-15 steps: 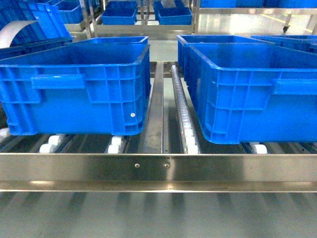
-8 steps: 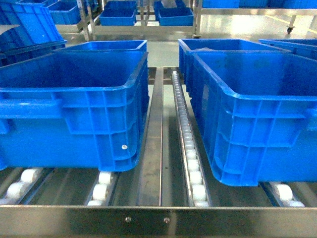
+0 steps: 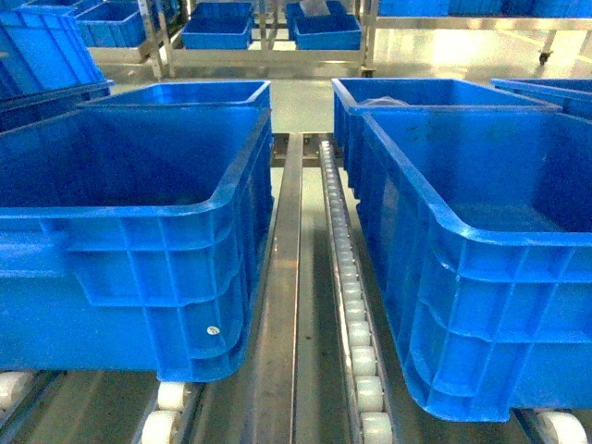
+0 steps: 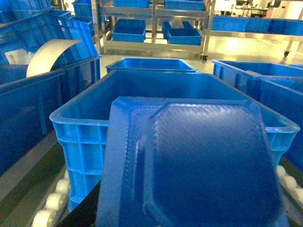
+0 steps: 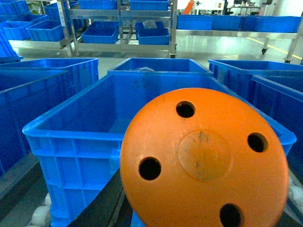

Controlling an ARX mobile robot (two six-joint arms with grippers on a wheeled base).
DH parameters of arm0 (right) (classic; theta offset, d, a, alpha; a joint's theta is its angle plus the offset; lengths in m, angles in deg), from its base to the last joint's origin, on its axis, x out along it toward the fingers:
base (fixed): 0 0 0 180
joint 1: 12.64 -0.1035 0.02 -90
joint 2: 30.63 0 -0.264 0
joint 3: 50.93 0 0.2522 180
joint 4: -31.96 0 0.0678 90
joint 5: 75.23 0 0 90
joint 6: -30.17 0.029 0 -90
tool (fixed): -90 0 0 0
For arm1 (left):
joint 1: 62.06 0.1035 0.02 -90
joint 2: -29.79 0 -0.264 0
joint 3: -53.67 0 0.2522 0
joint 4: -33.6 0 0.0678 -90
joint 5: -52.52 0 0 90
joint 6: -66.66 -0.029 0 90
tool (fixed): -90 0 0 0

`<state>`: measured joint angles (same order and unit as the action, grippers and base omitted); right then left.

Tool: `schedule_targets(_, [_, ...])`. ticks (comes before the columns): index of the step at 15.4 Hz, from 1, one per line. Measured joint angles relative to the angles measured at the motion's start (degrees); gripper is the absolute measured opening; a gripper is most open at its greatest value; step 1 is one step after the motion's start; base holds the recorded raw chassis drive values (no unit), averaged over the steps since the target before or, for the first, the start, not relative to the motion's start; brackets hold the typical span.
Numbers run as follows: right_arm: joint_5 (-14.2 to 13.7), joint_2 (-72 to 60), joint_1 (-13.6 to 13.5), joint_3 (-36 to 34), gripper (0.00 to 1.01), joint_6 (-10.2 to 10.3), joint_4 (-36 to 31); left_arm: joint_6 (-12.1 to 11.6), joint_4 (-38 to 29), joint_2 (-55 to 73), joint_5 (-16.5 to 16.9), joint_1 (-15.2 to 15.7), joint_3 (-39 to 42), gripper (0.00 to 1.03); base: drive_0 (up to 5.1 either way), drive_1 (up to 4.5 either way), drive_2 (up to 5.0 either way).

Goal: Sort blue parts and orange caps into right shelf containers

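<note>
A blue part [image 4: 199, 165], a moulded tray-like piece, fills the lower left wrist view; my left gripper [image 4: 189, 213] is shut on it and almost hidden behind it. It hangs before the near rim of a large blue crate [image 4: 75, 118]. An orange cap [image 5: 203, 161] with several round holes fills the right wrist view, held by my right gripper [image 5: 199, 215], of which only a dark finger [image 5: 94, 203] shows. Behind it stands another blue crate [image 5: 71, 142]. In the head view the left crate [image 3: 139, 277] and the right crate [image 3: 490, 314] stand side by side; neither gripper shows there.
A steel divider [image 3: 287, 277] and a white roller track [image 3: 350, 305] run between the two crates. More blue crates [image 3: 199, 92] [image 3: 416, 92] stand behind them, and metal racks with crates [image 3: 222, 32] stand across the aisle. A curved white sheet [image 4: 49, 54] lies in a crate at the far left.
The head view has moved forward and higher over the shelf: the crates loom larger, their insides show, and the front steel rail has dropped out of view.
</note>
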<state>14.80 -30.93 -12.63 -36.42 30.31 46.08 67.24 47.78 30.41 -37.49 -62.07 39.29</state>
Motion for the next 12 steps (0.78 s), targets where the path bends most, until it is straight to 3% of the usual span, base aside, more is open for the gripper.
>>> schedule_targets(12, [0.0,0.0,0.0,0.0,0.43,0.0,0.0,0.0,0.0,0.0,0.0,0.0,0.0,0.43,0.0,0.00,0.0])
